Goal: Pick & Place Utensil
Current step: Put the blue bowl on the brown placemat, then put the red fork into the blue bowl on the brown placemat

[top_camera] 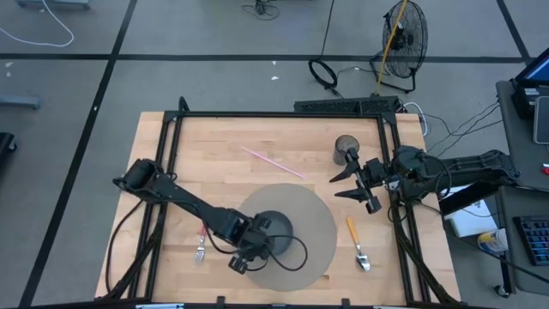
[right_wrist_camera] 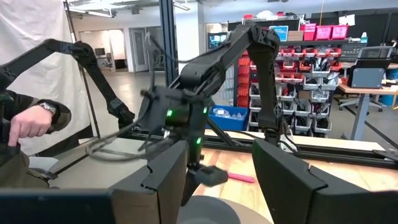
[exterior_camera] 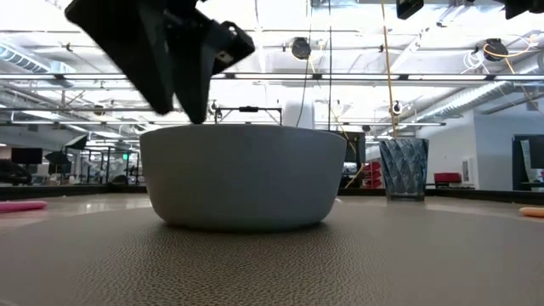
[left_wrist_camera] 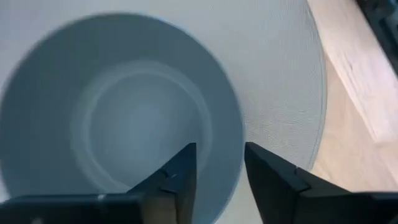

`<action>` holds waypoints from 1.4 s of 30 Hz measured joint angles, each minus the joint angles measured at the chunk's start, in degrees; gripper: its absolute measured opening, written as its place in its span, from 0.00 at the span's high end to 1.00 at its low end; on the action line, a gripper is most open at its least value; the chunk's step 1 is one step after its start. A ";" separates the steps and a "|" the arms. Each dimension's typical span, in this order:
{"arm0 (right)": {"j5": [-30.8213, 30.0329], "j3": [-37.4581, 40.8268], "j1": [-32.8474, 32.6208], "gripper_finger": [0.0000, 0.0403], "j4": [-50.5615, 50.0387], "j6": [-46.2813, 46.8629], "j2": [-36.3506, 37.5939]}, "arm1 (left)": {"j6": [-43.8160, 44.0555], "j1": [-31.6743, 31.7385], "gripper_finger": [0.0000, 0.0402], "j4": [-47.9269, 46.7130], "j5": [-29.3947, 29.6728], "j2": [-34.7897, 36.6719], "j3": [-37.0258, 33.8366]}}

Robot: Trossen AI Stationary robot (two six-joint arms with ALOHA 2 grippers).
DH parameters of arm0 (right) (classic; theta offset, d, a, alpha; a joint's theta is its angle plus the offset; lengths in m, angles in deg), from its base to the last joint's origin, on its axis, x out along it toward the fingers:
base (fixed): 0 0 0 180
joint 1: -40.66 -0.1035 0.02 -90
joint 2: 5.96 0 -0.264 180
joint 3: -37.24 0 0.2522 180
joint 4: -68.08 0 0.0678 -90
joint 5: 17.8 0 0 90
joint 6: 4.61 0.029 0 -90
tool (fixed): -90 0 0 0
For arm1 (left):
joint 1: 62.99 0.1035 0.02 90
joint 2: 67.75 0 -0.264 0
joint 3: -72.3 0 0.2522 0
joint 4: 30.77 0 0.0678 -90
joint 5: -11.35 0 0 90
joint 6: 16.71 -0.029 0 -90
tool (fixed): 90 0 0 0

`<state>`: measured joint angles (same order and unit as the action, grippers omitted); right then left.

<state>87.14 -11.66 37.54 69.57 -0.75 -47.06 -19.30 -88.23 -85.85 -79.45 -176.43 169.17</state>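
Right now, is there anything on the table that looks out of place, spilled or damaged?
Nothing stands out. The grey bowl sits upright on the round mat, empty. The fork and the spoon lie flat on the wood on either side of the mat. The cup stands upright. A pink straw lies loose.

Place: robotics lab or workshop, large open hall.
Floor: grey concrete with dark taped lines (top_camera: 103,77), cables trailing at 12 o'clock from the table.
Bench: wooden table (top_camera: 283,137) in a black metal frame.
Fan: floor fan (top_camera: 403,39) at 1 o'clock.
Storage: shelving with red and pink bins (right_wrist_camera: 311,56) in the background.
Ceiling: exposed pipes and ducts (exterior_camera: 476,85).
Desk: monitor and keyboard (top_camera: 532,232) at 3 o'clock.
Person: a hand (right_wrist_camera: 28,124) at the room's edge.
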 joint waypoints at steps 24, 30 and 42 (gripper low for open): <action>0.35 0.00 0.00 0.55 -4.99 -2.48 0.52 | 15.21 -5.33 0.60 -5.77 32.64 31.71 -11.73; 0.35 0.00 0.00 0.55 -6.12 -2.02 3.06 | 20.07 -9.10 0.59 -0.32 41.11 42.70 -22.66; -17.22 0.00 -10.65 0.55 -19.72 -2.50 2.57 | 40.27 -9.90 0.60 8.60 45.39 52.80 -39.86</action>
<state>69.92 -11.66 26.90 49.85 -3.25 -44.49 20.97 -98.13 -77.25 -34.06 -123.62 129.31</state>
